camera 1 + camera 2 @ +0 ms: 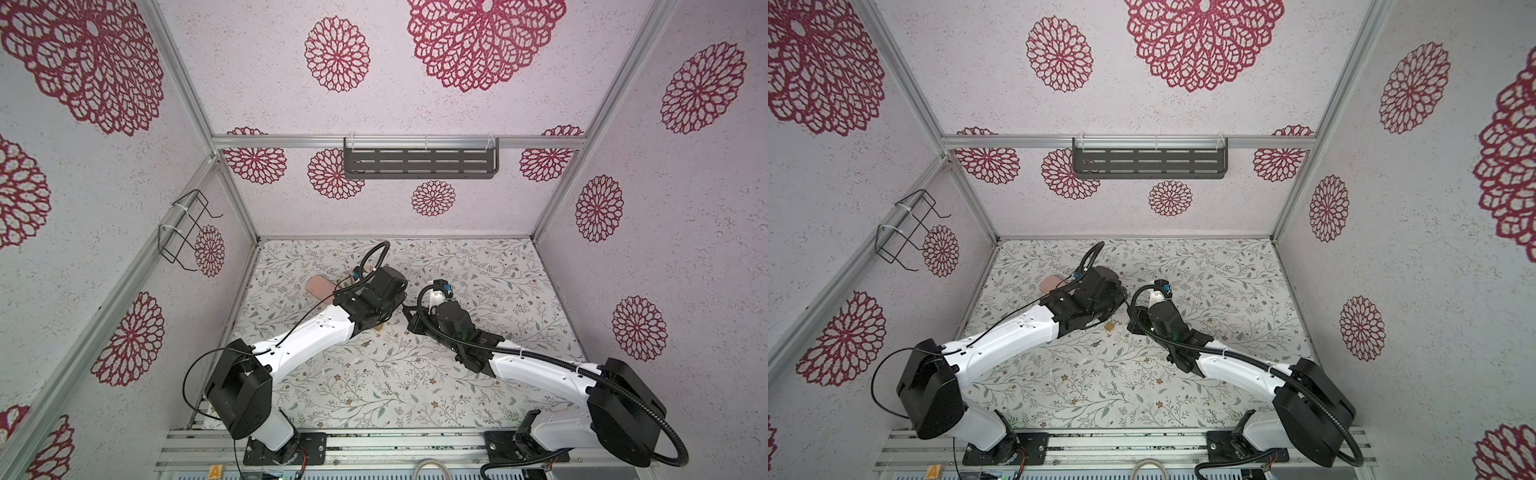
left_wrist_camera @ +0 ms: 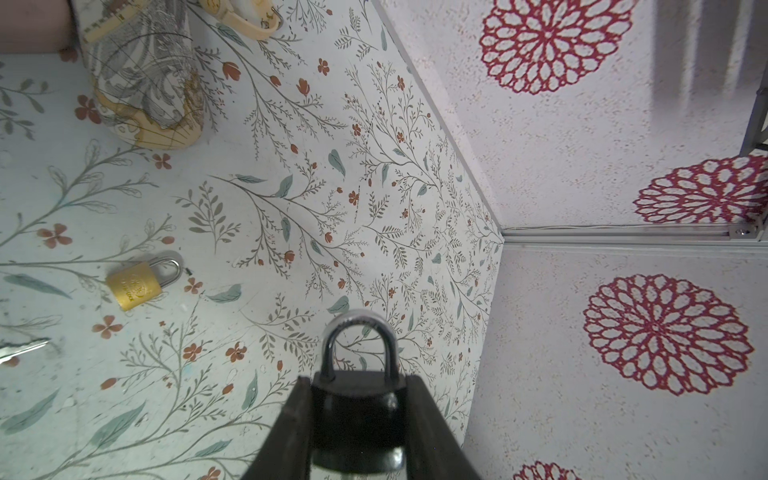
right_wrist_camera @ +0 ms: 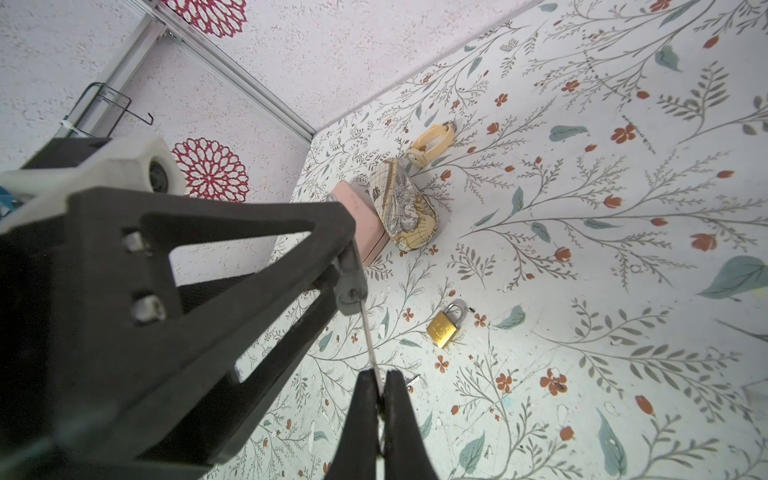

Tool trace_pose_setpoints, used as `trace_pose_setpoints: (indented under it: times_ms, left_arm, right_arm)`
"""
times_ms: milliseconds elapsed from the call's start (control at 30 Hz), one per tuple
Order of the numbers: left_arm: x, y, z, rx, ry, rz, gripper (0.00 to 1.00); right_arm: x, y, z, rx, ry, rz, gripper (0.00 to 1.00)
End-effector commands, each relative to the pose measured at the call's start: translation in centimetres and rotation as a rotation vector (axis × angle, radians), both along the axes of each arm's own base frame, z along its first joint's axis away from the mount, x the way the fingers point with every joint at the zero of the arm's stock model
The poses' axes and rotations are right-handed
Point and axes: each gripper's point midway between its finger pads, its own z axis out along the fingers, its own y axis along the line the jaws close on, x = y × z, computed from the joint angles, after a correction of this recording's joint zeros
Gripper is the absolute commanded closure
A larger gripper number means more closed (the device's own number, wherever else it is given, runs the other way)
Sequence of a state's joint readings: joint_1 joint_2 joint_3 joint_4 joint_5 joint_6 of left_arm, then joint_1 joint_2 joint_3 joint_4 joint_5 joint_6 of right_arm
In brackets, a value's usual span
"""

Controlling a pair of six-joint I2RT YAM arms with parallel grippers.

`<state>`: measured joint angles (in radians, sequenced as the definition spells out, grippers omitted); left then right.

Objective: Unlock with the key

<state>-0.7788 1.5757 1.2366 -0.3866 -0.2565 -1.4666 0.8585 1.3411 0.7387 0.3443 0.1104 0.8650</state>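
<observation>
Over the middle of the flowered bench (image 1: 374, 395), in both top views, shows the left gripper (image 1: 400, 306) and the right gripper (image 1: 409, 316) nearly tip to tip. Cannot tell from up here how either pair of jaws stands, both being hidden under the wrists. Shows also, in a top view, a brass padlock (image 1: 1109, 325) flat on the bench just beside the left wrist, with a spare key (image 1: 1096, 343) near it. Behind the left arm, finds a pink box (image 1: 319, 286), partly covered.

In the left wrist view, finds the left jaws clamped on the body of the black padlock (image 2: 353, 409), one finger on each side. Shows both legs of its shackle down in the body, the bow pointing away from the camera. Beyond it, shows the brass padlock (image 2: 135, 284) lying flat and touching nothing, and the spare key (image 2: 23, 351) cut by the picture edge. Farther off, finds a map-printed pouch (image 2: 145, 83) and a cream watch (image 2: 245, 20) close to each other.

In the right wrist view, shows the right jaws pressed together on the key (image 3: 368, 336). Follows its thin blade straight up to the underside of the black padlock (image 3: 351, 291), tip at the keyhole. Cannot tell how deep it sits. Shows the pouch (image 3: 407, 208) leaning against the pink box (image 3: 361, 224).
</observation>
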Motion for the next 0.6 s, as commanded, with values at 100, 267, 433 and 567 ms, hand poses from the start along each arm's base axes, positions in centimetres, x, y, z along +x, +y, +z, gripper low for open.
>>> trace_pose_setpoints:
  times_ms: [100,267,433,567]
  left_arm:
    - [-0.2,-1.0,0.4,0.003,0.007,-0.032,1.0]
    - [-0.3,-1.0,0.4,0.021,0.015,-0.043,1.0]
    - [-0.4,-1.1,0.1,0.026,0.024,-0.048,1.0]
    - [-0.4,-1.3,0.1,0.025,0.023,-0.051,1.0]
  right_arm:
    - [0.9,0.1,3.7,0.05,-0.083,-0.037,1.0]
    - [1.1,-0.4,4.0,0.039,-0.098,-0.059,1.0]
    - [1.3,-0.4,4.6,0.045,-0.119,-0.066,1.0]
    - [1.3,0.1,4.7,0.048,-0.12,-0.047,1.0]
